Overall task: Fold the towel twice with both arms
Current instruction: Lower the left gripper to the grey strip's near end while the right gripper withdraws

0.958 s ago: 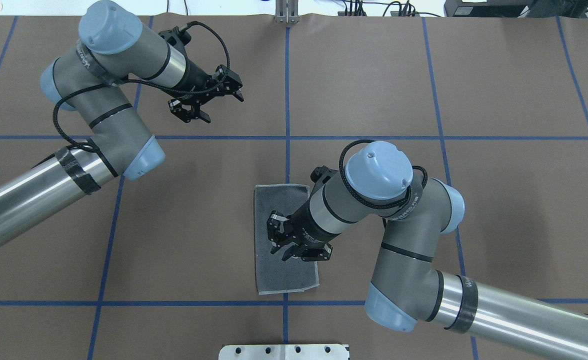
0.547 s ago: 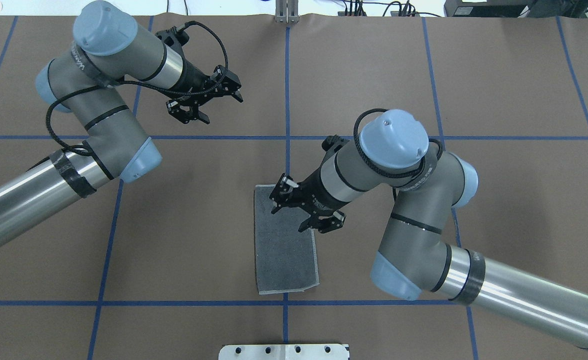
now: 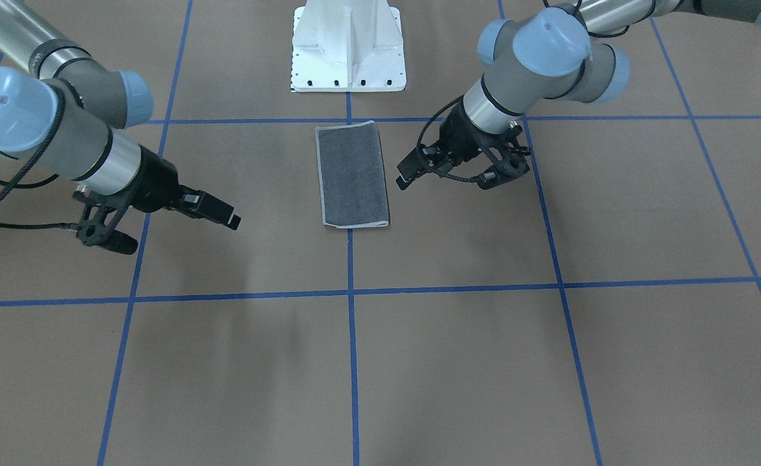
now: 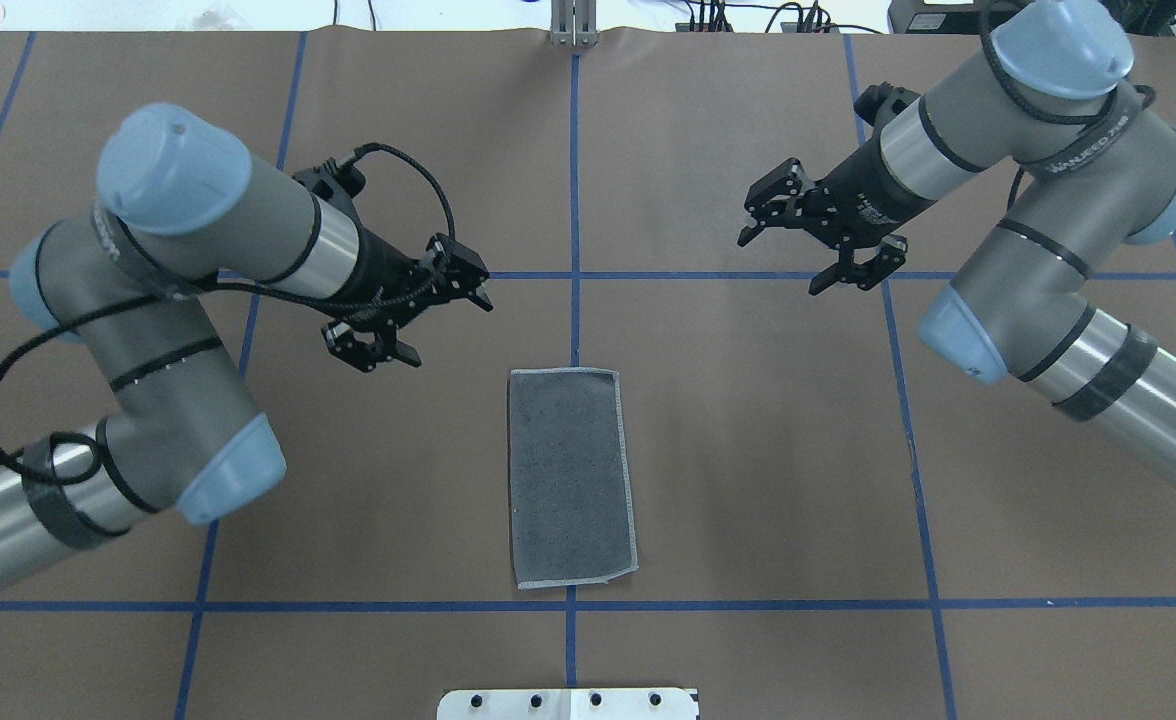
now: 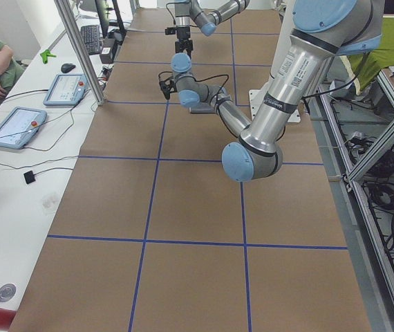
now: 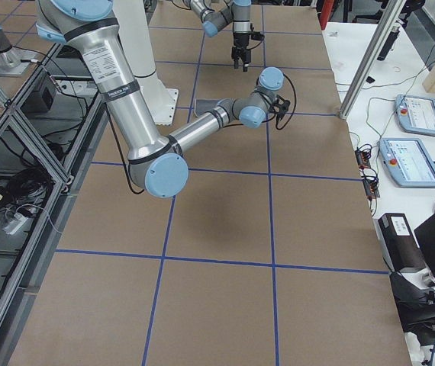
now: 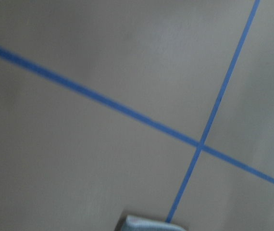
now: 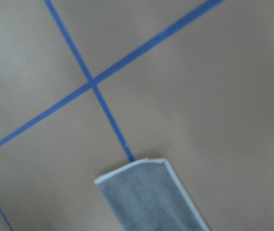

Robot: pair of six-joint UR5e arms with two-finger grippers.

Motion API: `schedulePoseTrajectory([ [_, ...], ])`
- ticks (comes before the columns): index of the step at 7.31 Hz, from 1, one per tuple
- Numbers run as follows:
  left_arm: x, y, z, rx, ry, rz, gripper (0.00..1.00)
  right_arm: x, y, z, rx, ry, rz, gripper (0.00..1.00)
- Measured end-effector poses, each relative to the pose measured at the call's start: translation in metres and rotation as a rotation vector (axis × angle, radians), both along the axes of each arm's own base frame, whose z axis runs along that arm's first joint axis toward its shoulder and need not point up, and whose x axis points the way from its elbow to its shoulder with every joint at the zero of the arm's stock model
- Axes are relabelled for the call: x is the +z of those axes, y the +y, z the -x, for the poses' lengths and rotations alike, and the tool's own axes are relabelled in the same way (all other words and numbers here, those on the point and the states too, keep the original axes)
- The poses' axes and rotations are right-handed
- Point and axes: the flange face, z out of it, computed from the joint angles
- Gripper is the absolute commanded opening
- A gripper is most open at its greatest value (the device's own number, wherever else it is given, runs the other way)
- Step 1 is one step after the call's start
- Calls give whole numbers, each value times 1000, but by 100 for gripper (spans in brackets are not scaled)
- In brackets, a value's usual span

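Note:
The towel (image 4: 571,478) lies flat on the brown table as a narrow rectangle, dark grey face up, with light stitched edging; no pink shows. It also shows in the front view (image 3: 352,175), and its end shows in the right wrist view (image 8: 151,199). My left gripper (image 4: 440,322) is open and empty, above the table to the left of the towel's far end. My right gripper (image 4: 786,260) is open and empty, well to the right of the towel and beyond it. In the front view the left gripper (image 3: 444,183) is on the right and the right gripper (image 3: 178,233) on the left.
Blue tape lines (image 4: 575,200) grid the brown table cover. The white pedestal base (image 3: 348,52) stands at the near edge, just in front of the towel. A metal post (image 4: 573,25) stands at the far edge. Operator tablets (image 5: 14,128) lie on a side bench.
My right gripper has left the towel and swung away to the far right, empty. My left gripper has moved closer to the towel's far left corner. The towel has not moved.

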Motion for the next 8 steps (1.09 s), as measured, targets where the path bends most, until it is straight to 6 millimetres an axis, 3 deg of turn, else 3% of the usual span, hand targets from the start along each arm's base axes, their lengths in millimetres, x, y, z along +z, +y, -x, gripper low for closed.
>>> schedulePoseTrajectory([
  [2, -8, 92, -54, -4, -79, 6, 99, 53, -32, -36, -4, 52, -77, 100],
  [4, 1, 159, -96, 13, -133, -32, 99, 78, -42, -53, -10, 77, -109, 100],
  [6, 13, 186, -123, 26, -170, -33, 90, 82, -45, -56, -9, 81, -115, 100],
  [8, 21, 191, -138, 28, -192, -29, 75, 83, -45, -56, -8, 82, -115, 100],
])
